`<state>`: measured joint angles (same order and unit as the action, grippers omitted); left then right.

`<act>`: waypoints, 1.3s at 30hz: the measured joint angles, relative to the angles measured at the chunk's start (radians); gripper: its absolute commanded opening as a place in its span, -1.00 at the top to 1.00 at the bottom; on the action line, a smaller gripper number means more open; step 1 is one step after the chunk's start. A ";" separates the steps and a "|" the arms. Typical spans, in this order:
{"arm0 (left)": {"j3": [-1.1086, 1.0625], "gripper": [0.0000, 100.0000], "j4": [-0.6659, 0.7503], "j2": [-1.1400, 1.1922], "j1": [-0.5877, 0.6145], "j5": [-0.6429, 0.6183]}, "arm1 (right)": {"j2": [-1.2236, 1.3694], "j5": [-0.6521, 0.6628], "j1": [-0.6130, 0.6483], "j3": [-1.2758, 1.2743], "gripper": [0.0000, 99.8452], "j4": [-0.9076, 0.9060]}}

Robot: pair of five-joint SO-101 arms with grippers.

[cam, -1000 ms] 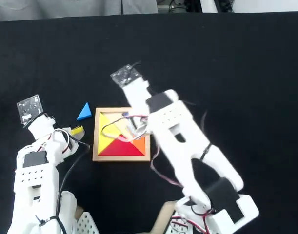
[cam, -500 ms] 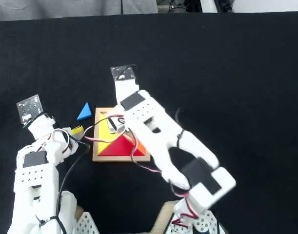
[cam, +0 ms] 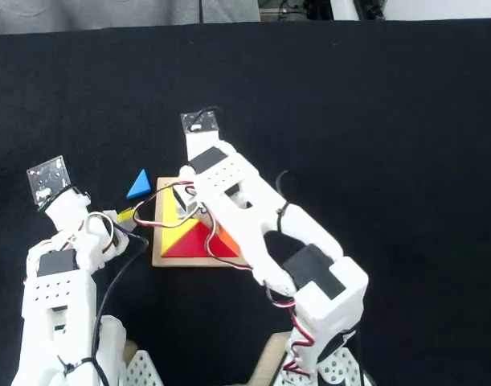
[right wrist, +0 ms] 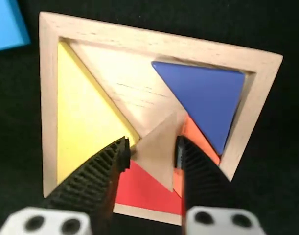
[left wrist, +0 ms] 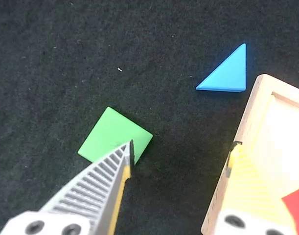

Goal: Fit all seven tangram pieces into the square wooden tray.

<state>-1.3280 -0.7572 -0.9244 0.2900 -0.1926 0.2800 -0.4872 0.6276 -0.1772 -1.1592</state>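
Holding yellow triangle, red triangle, dark-blue triangle: tray. Right end effector, partly closed on a small wood-coloured triangle, swung toward nine o'clock.

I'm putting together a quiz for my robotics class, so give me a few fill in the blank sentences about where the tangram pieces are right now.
The square piece lying on the black table is ____ in colour. Inside the wooden tray, the yellow triangle borders a large triangle coloured ____. The light blue triangle lies ____ the tray. The left gripper hangs above the square piece with its fingers ____.
Missing words: green; red; outside; open.
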 measured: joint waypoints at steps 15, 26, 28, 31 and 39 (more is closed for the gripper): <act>0.000 0.38 0.000 0.000 0.000 0.000 | 0.002 0.092 -0.005 0.138 0.98 -0.094; 0.000 0.38 0.000 0.000 0.000 0.000 | 0.153 0.212 -0.025 0.209 0.98 -0.049; 0.000 0.38 0.000 0.000 0.000 0.000 | 0.178 0.212 -0.038 0.209 0.98 -0.049; 0.000 0.38 0.000 0.000 0.000 0.000 | 0.203 0.212 -0.078 0.209 0.98 -0.063; 0.000 0.38 0.000 0.000 0.000 0.000 | 0.206 0.212 -0.109 0.210 0.98 -0.074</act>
<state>-1.3280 -0.7572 -0.9244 0.2900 -0.1926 0.4856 -0.2754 0.5186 0.0330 -1.2329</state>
